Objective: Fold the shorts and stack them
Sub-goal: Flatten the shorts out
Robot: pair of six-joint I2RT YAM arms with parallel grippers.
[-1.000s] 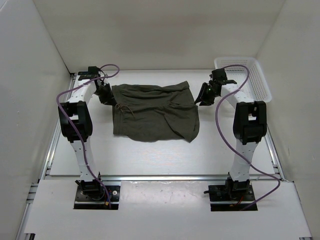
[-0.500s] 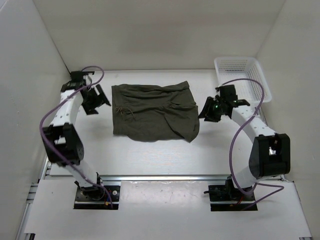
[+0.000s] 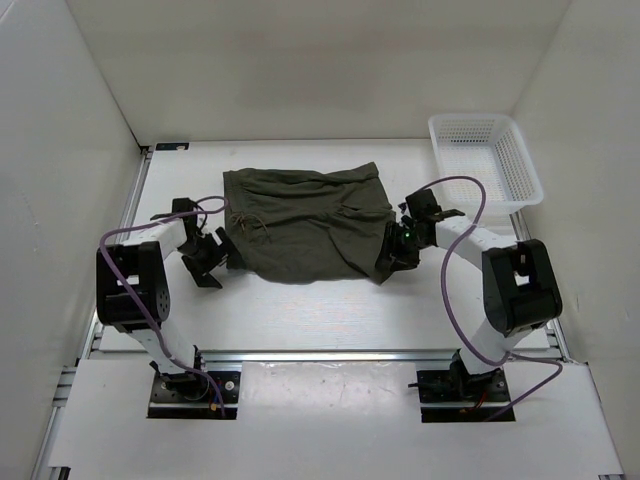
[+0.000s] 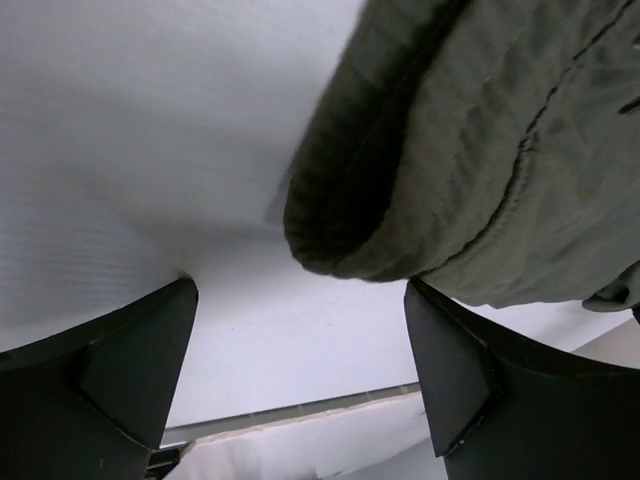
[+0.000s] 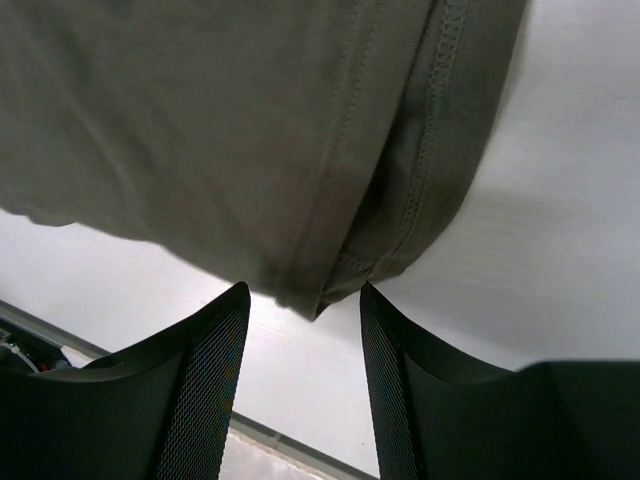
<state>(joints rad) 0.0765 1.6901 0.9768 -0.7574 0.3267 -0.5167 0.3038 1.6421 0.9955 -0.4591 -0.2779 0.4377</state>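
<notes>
The dark olive-green shorts (image 3: 305, 225) lie flat and unfolded in the middle of the white table. My left gripper (image 3: 207, 262) sits low at their near left corner, open. In the left wrist view the rounded corner of the shorts (image 4: 450, 150) lies just ahead of the left gripper (image 4: 300, 370), with nothing between the fingers. My right gripper (image 3: 392, 255) is at the near right corner, open. In the right wrist view the hemmed corner of the shorts (image 5: 300, 180) reaches the tips of the right gripper (image 5: 305, 340), unclamped.
A white mesh basket (image 3: 521, 160) stands at the back right by the wall. White walls close in the table on three sides. A metal rail (image 3: 330, 353) runs along the near edge in front of the arm bases.
Both arms have come from the middle of the shorts' side edges down to the near corners. The left gripper has opened wide. The shorts have not moved.
</notes>
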